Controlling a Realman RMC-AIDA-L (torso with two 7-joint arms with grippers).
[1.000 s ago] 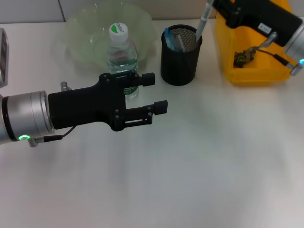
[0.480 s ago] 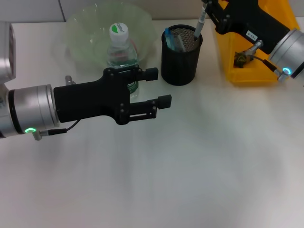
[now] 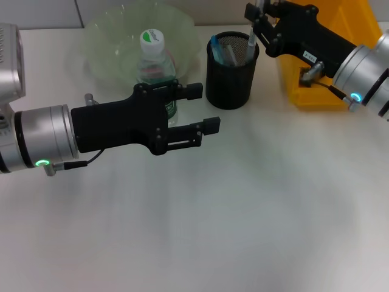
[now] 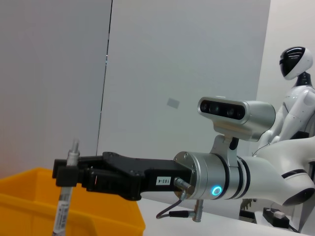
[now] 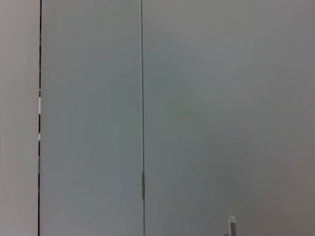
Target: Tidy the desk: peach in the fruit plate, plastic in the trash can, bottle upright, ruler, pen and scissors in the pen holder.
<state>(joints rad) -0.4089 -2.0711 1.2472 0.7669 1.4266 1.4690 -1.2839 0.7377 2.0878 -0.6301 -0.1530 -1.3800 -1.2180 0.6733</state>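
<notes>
Right gripper [image 3: 255, 13] is clamped on the pen [image 3: 250, 41], held near upright; the tip sits inside the pen holder [image 3: 230, 72] directly below. Advice: lower straight, keep clear of the blue item against the far-side wall, release only once the tip is deep. Left gripper [image 3: 203, 109] hovers with jaws apart, the bottle [image 3: 154, 61] just behind it.

Your near bench [image 3: 243, 231] lies open; bottle [image 3: 155, 67], pen holder [image 3: 230, 76] and yellow bin [image 3: 316, 91] crowd the far edge.
</notes>
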